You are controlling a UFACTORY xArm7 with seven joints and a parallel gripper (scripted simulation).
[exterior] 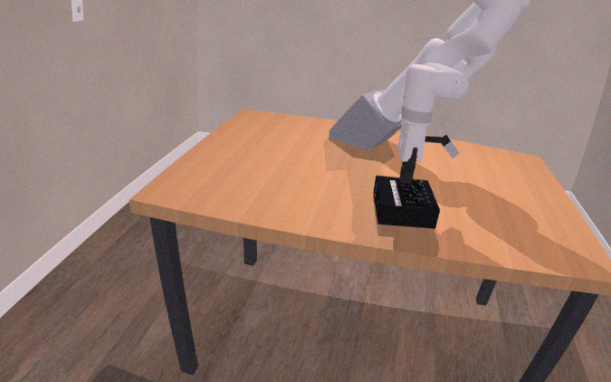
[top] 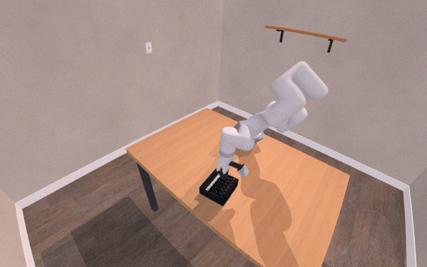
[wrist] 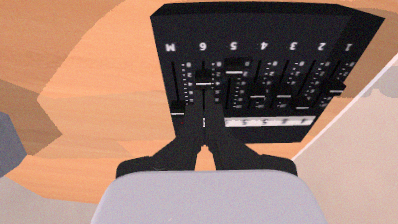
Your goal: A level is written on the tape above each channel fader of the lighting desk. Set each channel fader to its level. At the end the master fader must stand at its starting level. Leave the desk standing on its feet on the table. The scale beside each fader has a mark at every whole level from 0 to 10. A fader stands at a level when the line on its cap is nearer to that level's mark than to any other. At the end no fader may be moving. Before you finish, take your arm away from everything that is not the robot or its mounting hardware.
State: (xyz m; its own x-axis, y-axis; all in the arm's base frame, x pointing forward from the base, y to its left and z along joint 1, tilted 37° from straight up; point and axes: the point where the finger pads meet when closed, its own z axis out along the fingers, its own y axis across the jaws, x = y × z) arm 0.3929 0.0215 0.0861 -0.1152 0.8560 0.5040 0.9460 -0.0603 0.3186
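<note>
The black lighting desk (top: 215, 195) (exterior: 405, 215) (wrist: 250, 25) stands on its feet on the wooden table (top: 174, 149) (exterior: 273, 166) (wrist: 100, 75). In the wrist view its labels read M, 6, 5, 4, 3, 2, 1 from left to right. My gripper (top: 221, 172) (exterior: 407, 176) (wrist: 203, 102) is shut with nothing between the fingers. Its tips rest in channel 6's slot, just below the channel 6 fader cap (wrist: 203, 79). The master cap (wrist: 176, 107) sits low, and the channel 5 cap (wrist: 234, 67) sits high. The white tape strip (wrist: 272, 121) is partly hidden by my fingers.
The arm's grey base block (exterior: 361, 126) sits on the table behind the desk. The table's front edge lies close to the desk (exterior: 393, 253). A wall shelf (top: 304, 32) hangs high behind the arm.
</note>
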